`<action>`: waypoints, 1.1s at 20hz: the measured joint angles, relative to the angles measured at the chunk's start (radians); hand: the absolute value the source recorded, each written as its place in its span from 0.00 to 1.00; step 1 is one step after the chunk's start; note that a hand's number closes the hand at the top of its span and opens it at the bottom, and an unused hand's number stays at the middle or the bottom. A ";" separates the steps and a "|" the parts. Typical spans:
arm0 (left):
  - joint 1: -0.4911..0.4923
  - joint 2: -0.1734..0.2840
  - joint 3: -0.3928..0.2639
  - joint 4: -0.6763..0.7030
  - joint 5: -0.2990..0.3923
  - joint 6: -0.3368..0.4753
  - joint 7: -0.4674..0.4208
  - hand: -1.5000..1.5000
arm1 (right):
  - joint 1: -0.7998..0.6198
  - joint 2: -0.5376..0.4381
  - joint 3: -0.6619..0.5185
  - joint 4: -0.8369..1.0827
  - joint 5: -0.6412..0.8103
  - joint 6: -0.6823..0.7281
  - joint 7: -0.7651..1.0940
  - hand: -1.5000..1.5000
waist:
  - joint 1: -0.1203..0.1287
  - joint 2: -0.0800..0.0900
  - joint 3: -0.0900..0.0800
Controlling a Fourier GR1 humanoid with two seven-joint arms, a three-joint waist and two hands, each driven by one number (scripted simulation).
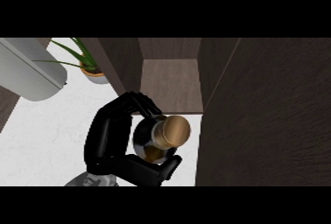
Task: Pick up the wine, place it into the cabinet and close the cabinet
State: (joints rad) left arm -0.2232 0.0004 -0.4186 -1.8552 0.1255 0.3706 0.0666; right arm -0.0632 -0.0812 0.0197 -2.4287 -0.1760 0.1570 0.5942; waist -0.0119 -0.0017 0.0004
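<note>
I see the wine bottle (173, 130) from above: a round gold cap over a dark body with a silvery collar. My left hand (107, 135) is shut on it. The fingers wrap the far side and the thumb (169, 166) presses the near side. The bottle sits just in front of the open cabinet, whose brown inner shelf (169, 85) lies straight beyond it. The cabinet's dark door (271, 113) stands open on the right, close beside the bottle. My right hand shows nowhere.
A potted green plant (92, 69) stands at the back left, next to the cabinet's left wall (123, 65). A large rounded grey object (29, 70) lies at the far left. The white counter (45, 140) spreads left of my hand.
</note>
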 measured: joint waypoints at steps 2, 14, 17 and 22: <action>-0.056 0.000 -0.014 0.024 -0.013 0.054 0.023 1.00 | 0.010 0.002 0.003 -0.002 -0.001 0.001 0.001 0.00 | -0.001 0.000 0.000; -0.281 0.000 -0.079 0.216 -0.013 0.269 0.018 1.00 | 0.013 -0.004 -0.011 -0.004 -0.007 0.016 0.003 0.00 | -0.003 0.001 0.000; -0.310 0.000 -0.078 0.266 -0.003 0.285 -0.011 1.00 | 0.000 -0.004 -0.005 -0.004 -0.007 0.012 0.011 0.00 | -0.002 0.001 0.000; -0.327 0.001 -0.066 0.302 0.026 0.302 -0.031 1.00 | -0.024 -0.014 -0.029 -0.002 -0.010 0.007 0.026 0.00 | -0.001 0.001 0.000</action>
State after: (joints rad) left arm -0.5503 0.0011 -0.4846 -1.5536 0.1514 0.6730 0.0352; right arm -0.0876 -0.0956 -0.0088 -2.4306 -0.1865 0.1640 0.6200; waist -0.0126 -0.0008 0.0000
